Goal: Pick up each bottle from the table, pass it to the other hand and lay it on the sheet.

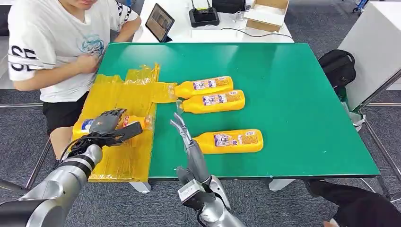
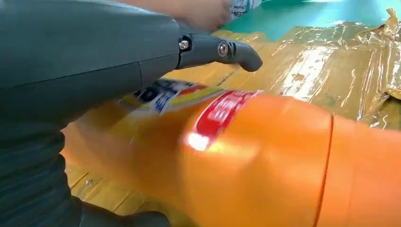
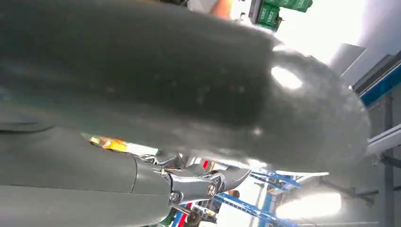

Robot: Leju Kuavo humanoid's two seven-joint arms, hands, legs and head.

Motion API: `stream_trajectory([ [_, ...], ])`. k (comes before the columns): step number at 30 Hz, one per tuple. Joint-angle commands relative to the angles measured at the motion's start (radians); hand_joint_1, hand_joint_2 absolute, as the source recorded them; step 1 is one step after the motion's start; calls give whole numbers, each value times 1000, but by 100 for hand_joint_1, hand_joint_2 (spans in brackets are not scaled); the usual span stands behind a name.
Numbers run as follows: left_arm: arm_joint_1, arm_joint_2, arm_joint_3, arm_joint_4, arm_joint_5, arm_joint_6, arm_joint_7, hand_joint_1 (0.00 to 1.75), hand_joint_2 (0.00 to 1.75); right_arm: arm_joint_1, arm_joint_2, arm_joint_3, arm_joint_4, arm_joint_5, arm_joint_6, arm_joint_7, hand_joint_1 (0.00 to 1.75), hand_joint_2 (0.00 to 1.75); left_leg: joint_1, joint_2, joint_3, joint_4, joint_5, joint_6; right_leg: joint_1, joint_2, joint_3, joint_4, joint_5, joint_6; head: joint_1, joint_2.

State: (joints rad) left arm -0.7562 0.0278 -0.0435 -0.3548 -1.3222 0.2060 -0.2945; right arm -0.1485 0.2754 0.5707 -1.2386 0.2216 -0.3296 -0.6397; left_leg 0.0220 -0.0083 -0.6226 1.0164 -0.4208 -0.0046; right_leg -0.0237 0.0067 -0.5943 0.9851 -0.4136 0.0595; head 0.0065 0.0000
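The left hand (image 1: 109, 124) is gripping an orange bottle (image 1: 132, 121) over the yellow sheet (image 1: 124, 97) at the green table's (image 1: 293, 94) near left. The right hand (image 1: 182, 130) is hovering with fingers spread, holding nothing, just left of the nearest of three orange bottles (image 1: 229, 140) lying on the table.

Large letters "SE" on the sleeve of the person's white T-shirt (image 1: 52, 38), bottle labels unreadable

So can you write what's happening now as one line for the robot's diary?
left hand: holds bottle over yellow sheet | right hand: open, empty | three bottles on green table
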Motion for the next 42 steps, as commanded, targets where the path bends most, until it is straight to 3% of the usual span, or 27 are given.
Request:
stream_trajectory([
  [1, -29, -17, 48, 71, 40, -32, -11, 0, 175, -21, -7, -11, 56, -13, -8, 12, 0, 0, 0, 1, 5, -1, -2, 2, 1, -1, 5, -1, -1, -3, 0, 0],
  [2, -11, -49, 359, 45, 447, -385, -195, 0, 0, -37, 4, -87, 93, -73, -12, 35, 0, 0, 0, 1, 3, -1, -1, 1, 1, 0, 3, -1, -1, -2, 0, 0],
  [8, -4, -75, 468, -19, 679, -600, -270, 0, 0, -36, 11, -128, 121, -91, -4, 37, 0, 0, 0, 0, 7, -2, -1, 2, 1, -1, 8, -2, 0, -3, 0, 0],
  [12, 5, -88, 451, -82, 828, -664, -277, 0, 0, -34, 16, -129, 121, -81, 4, 27, 0, 0, 0, 1, 6, -1, -1, 2, 1, -1, 7, -2, 0, -4, 0, 0],
  [16, 16, -123, 447, -146, 969, -604, -280, 0, 0, -33, 20, -125, 127, -70, 1, 32, 0, 0, 1, -1, 4, 0, -1, 1, 2, -3, 5, -1, -1, -3, 0, 0],
  [18, 30, -149, 416, -202, 998, -414, -323, 0, 0, -38, 8, -108, 135, -51, -9, 36, 0, 0, 1, 0, 5, 0, -1, 1, 1, -2, 5, -1, -1, -3, 0, 0],
  [19, 42, -144, 346, -231, 914, -233, -310, 0, 175, -39, -2, -96, 135, -23, -23, 34, 0, 0, 0, -1, 4, 0, -1, 1, 1, -2, 4, -1, -1, -2, 0, 0],
  [20, 50, -171, 314, -253, 877, -72, -336, 0, 175, -30, -22, -87, 117, 7, -29, 32, 0, 175, 1, -1, 5, 0, -1, 2, 1, -3, 5, -1, -1, -3, 0, 0],
  [27, 206, -243, 241, -485, 1117, -47, -366, 0, 175, -4, -84, -144, 49, 111, -31, 92, 0, 175, -1, -3, 3, -1, 0, 2, 0, -4, 5, -3, -1, -1, 0, 0],
  [37, 217, -233, 216, -508, 1145, -37, -360, 0, 175, -2, -80, -150, 44, 126, -22, 99, 0, 175, 0, -2, 3, 0, -1, 1, 1, -3, 4, -2, -1, -3, -1, 0],
  [42, 427, -278, 128, -766, 1250, -42, -370, 0, 175, -16, -171, -246, -20, 259, -55, 209, 0, 175, 0, 1, 6, -1, -2, 3, 1, -1, 6, -3, -1, -2, 0, 0],
])
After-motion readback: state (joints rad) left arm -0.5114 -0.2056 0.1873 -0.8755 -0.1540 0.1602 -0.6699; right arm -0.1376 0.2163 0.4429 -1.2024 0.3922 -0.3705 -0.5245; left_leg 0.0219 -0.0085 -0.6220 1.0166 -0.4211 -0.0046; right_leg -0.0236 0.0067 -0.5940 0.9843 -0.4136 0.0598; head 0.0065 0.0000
